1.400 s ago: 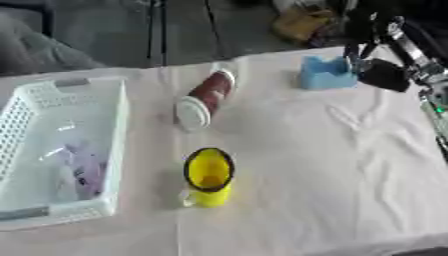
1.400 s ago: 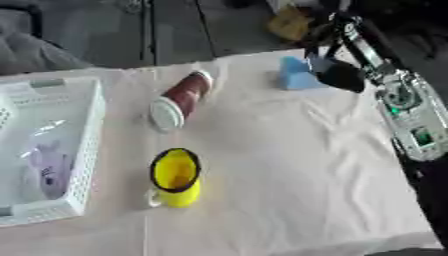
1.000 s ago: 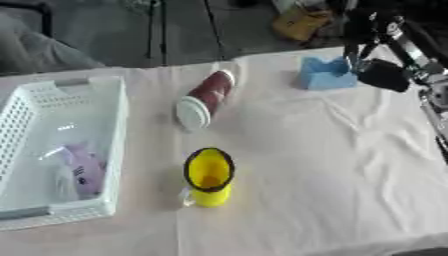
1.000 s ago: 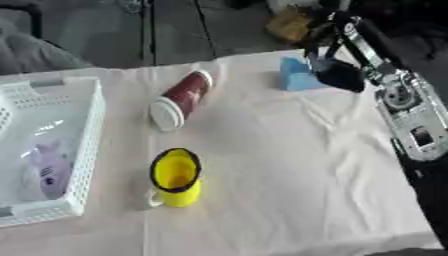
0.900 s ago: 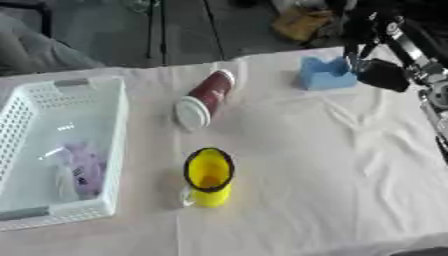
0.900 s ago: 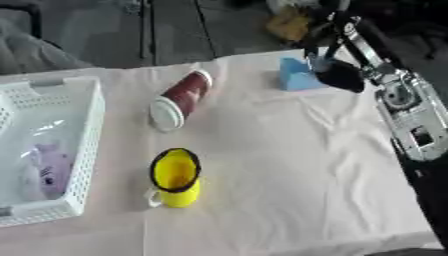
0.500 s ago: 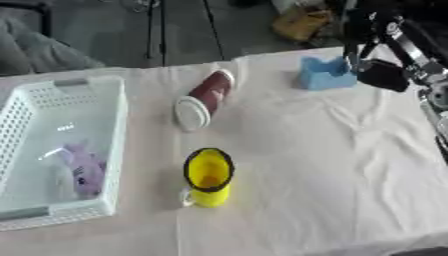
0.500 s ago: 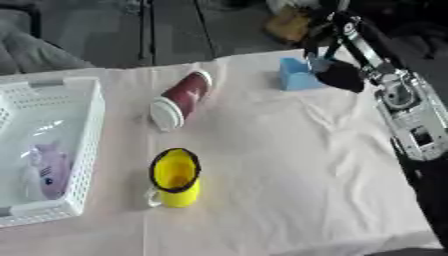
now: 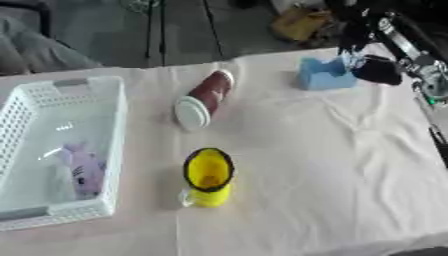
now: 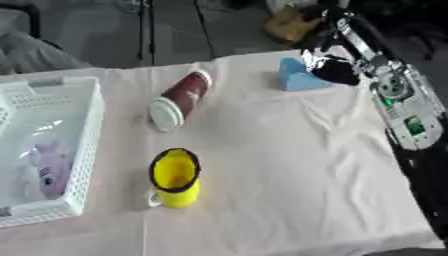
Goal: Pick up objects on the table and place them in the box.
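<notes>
A light blue block (image 9: 324,75) sits near the table's far right edge. My right hand (image 9: 378,70), a dark shape at the end of the black and silver arm (image 10: 398,107), is in the air well above the table, not touching the block. A dark red cup with a white lid (image 9: 203,96) lies on its side at the far middle. In front of it stands a yellow mug (image 9: 208,176), upright. The white basket (image 9: 115,145) at the left holds a purple soft toy (image 9: 83,169). My left hand shows in no view.
A cream cloth (image 9: 324,165) covers the table, wrinkled around the block. My right arm runs along the table's right edge. Beyond the far edge are dark floor, stand legs and a brown object (image 9: 302,22).
</notes>
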Controlling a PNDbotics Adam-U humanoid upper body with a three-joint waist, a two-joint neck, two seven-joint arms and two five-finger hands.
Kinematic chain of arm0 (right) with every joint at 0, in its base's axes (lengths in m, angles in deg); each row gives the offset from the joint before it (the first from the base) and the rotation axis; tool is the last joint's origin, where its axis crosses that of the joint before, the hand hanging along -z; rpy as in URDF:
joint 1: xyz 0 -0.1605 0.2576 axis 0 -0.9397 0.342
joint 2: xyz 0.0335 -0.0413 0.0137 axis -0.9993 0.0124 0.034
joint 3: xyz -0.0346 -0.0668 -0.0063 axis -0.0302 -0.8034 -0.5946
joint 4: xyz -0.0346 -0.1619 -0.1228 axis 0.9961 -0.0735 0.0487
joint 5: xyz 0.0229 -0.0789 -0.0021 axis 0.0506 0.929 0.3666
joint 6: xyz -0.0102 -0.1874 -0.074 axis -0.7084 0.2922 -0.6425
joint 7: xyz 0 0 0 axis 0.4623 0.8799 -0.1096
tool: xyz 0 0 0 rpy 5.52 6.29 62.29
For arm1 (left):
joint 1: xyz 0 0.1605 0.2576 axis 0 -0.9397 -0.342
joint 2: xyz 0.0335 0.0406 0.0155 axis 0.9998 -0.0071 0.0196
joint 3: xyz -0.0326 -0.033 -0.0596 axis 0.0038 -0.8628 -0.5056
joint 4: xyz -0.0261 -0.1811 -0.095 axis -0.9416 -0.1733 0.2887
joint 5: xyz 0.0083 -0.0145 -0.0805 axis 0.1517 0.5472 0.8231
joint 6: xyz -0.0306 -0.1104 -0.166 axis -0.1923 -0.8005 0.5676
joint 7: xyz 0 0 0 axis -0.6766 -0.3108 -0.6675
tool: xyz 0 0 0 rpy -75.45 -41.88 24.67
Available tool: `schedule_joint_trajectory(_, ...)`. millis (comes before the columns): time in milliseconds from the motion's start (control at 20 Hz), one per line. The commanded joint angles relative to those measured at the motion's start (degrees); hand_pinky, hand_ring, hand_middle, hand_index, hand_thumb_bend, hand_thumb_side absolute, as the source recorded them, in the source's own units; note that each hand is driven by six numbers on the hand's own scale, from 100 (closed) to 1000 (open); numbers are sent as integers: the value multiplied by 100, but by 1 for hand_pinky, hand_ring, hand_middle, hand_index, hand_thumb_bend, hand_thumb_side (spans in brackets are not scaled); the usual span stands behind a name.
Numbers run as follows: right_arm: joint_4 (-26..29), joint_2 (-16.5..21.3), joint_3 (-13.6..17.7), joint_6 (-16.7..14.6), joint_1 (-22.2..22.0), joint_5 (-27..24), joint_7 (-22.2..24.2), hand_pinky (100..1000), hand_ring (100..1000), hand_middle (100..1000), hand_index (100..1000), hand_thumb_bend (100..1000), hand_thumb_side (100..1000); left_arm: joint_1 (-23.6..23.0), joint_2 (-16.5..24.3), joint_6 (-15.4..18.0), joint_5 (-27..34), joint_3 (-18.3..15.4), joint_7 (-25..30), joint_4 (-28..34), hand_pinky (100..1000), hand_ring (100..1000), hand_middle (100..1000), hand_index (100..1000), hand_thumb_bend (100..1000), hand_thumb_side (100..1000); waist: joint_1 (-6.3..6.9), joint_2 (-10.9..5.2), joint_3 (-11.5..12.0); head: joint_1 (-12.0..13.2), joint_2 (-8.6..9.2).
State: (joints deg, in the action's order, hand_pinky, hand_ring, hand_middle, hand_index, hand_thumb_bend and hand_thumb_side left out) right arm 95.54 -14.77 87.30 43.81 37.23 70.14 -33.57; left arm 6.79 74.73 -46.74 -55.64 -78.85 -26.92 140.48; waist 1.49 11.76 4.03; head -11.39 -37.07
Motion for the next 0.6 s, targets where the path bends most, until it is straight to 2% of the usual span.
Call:
schedule_joint_trajectory(50,-684,367,-50,-241,370,561,413,818,931,930,959,166,141,20,126,3,-25,-13,22,101,307,786,786,796,304,874,-32,-86,40,-45,62)
schedule_joint_trajectory(100,-961,397,-81,-328,512,786,588,818,931,930,959,166,141,22,134,2,-22,-2,33,100,307,786,786,796,304,874,-46,-85,59,-59,74)
schedule_joint_trajectory(150,-1189,406,-86,-421,627,987,715,894,975,957,957,222,122,23,139,2,-19,4,41,98,307,786,786,796,303,875,-59,-84,72,-67,84)
schedule_joint_trajectory(200,-1437,408,-91,-493,756,1216,851,894,975,957,957,222,122,24,148,1,-19,9,49,97,307,786,786,796,303,875,-76,-83,91,-78,96)
schedule_joint_trajectory(250,-1654,397,-86,-562,870,1419,957,954,1000,977,957,260,100,24,155,0,-20,12,55,96,306,786,786,796,303,876,-97,-81,109,-88,105)
schedule_joint_trajectory(300,-1863,375,-79,-624,986,1614,1053,954,1000,977,957,260,100,23,162,-2,-21,14,59,95,306,786,786,796,303,876,-115,-79,126,-95,111)
schedule_joint_trajectory(350,-2037,356,-69,-680,1082,1785,1124,1000,1000,996,963,303,100,22,169,-4,-23,17,64,93,305,787,786,796,302,879,-134,-74,143,-102,118)
schedule_joint_trajectory(600,-2700,239,20,-772,1509,2515,1235,1000,1000,1000,969,349,100,33,202,-10,-35,28,85,91,303,785,785,795,301,881,-219,-33,233,-140,156)
